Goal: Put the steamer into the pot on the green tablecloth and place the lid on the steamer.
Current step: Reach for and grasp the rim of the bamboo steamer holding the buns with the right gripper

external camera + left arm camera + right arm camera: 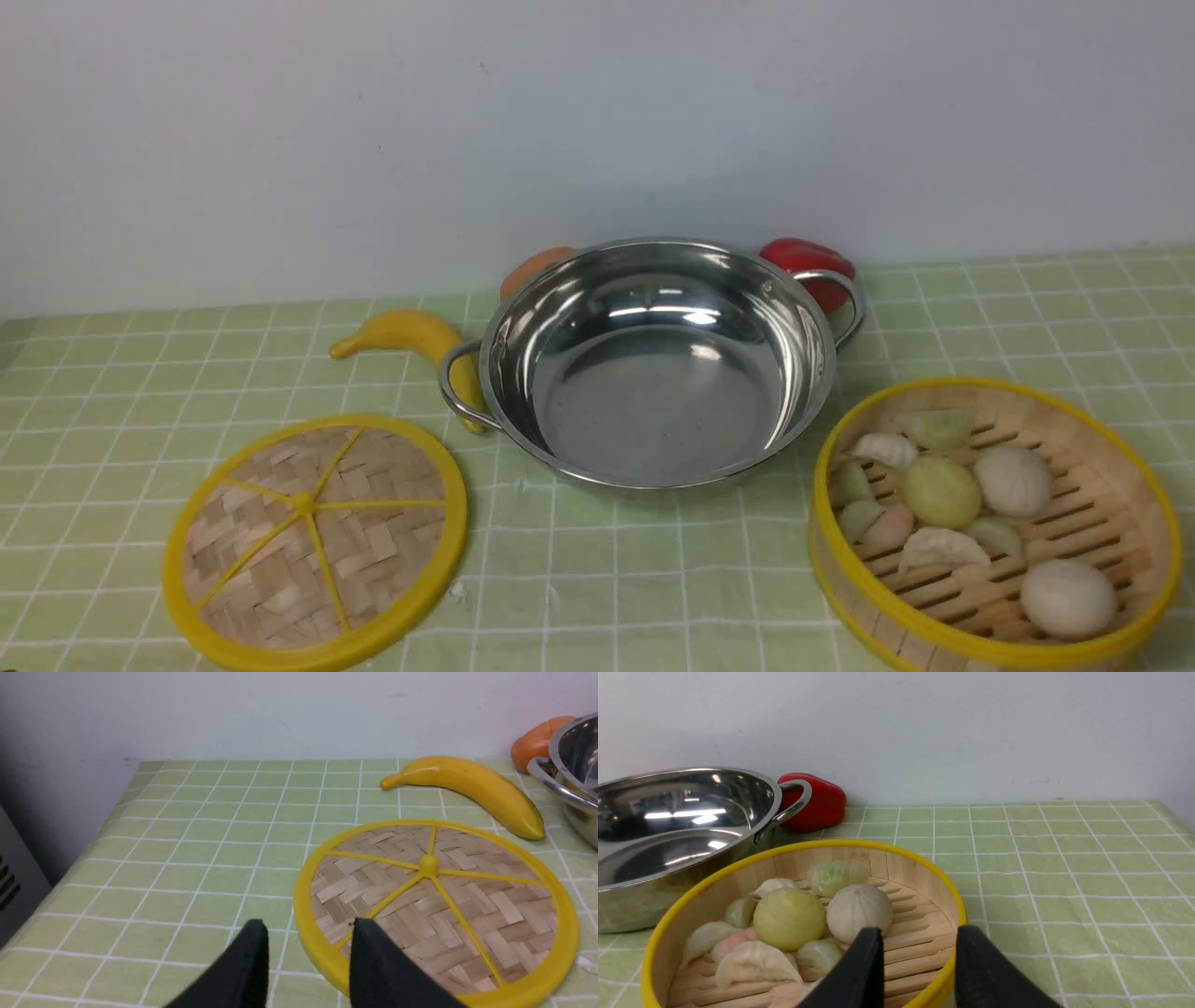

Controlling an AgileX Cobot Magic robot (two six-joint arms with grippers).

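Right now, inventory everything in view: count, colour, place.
shiny stainless-steel pot: one, silver, centre, empty
bamboo steamer basket: one, tan, yellow-rimmed, right of pot
toy dumplings and buns: about ten, pale, inside steamer
flat woven-bamboo lid: one, tan, yellow-rimmed, left of pot
toy banana: one, yellow, by pot's left handle
rounded orange item: one, orange, behind pot, partly hidden
red pepper: one, red, behind pot's right handle
checked tablecloth: one, light green, under everything
left fingers: two, black, apart, near lid's rim
right fingers: two, black, apart, at steamer's rim
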